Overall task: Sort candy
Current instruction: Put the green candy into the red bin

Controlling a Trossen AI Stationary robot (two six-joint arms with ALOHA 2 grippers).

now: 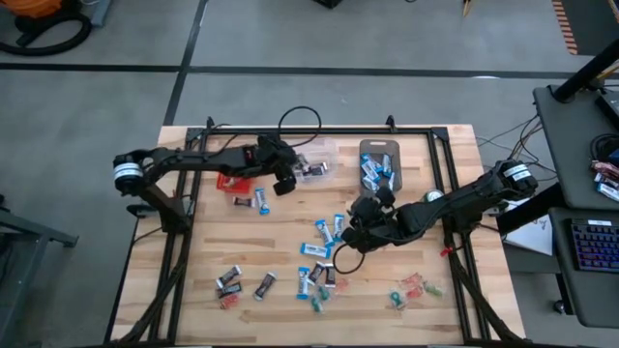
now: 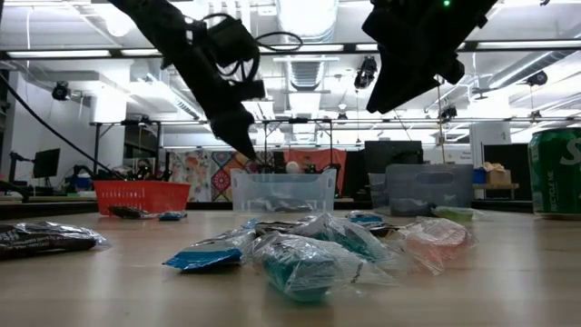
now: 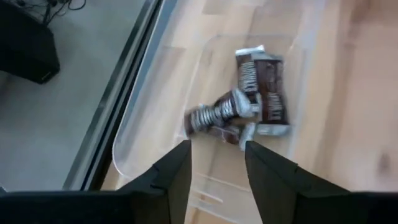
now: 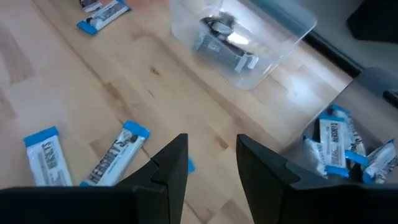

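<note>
Left gripper open above clear plastic bin holding dark brown wrapped candies, right gripper open, empty, at table centre, blue-and-white wrapped candies at its nine o'clock.

Robotics lab or workshop, open-plan. Wooden tabletop on grey concrete floor, black metal frame around it, cables trailing off edge. Low view: long hall behind, exposed ceiling ducting, strip lights, monitors on benches. Side desk at tabletop's right carries keyboard.
</note>
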